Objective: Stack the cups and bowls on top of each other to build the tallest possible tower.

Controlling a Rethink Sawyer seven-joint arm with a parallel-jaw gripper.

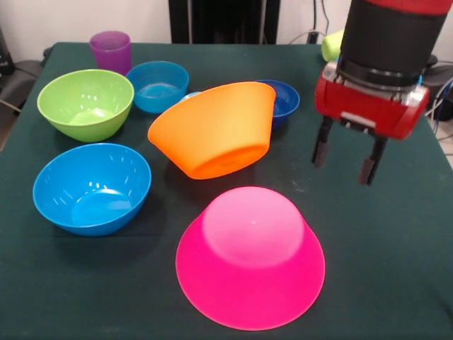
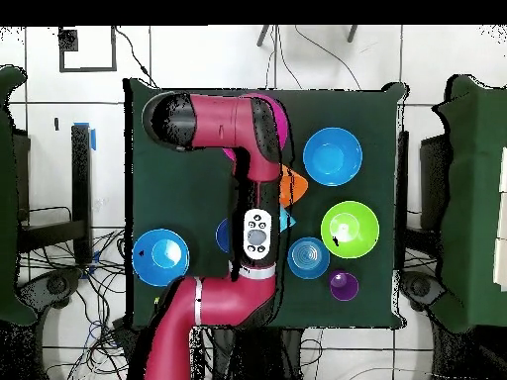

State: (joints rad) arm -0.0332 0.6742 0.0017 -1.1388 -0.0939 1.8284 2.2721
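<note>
A big pink bowl (image 1: pixel 250 258) (image 2: pixel 280 124) lies upside down at the front. Behind it the big orange bowl (image 1: pixel 216 127) (image 2: pixel 294 185) is tipped on its side, rim up and toward the back, leaning against something mostly hidden. A small dark-blue bowl (image 1: pixel 283 99) (image 2: pixel 223 236) stands upright just behind the orange one. No bowl rests on another as a tower. My gripper (image 1: pixel 347 159) hangs open over bare cloth to the right of the orange bowl, holding nothing. In the overhead view the arm hides it. The purple cup (image 1: pixel 111 51) (image 2: pixel 344 286) stands far left, and a yellow-green cup (image 1: pixel 330 46) peeks from behind the arm.
On the left stand a green bowl (image 1: pixel 85 103) (image 2: pixel 350 229), a medium blue bowl (image 1: pixel 92 188) (image 2: pixel 332 155) and a lighter blue bowl (image 1: pixel 157 85) (image 2: pixel 309 257), all upright. Another blue bowl (image 2: pixel 160 256) sits apart near the table's other side. Dark green cloth (image 1: pixel 396 269) covers the table.
</note>
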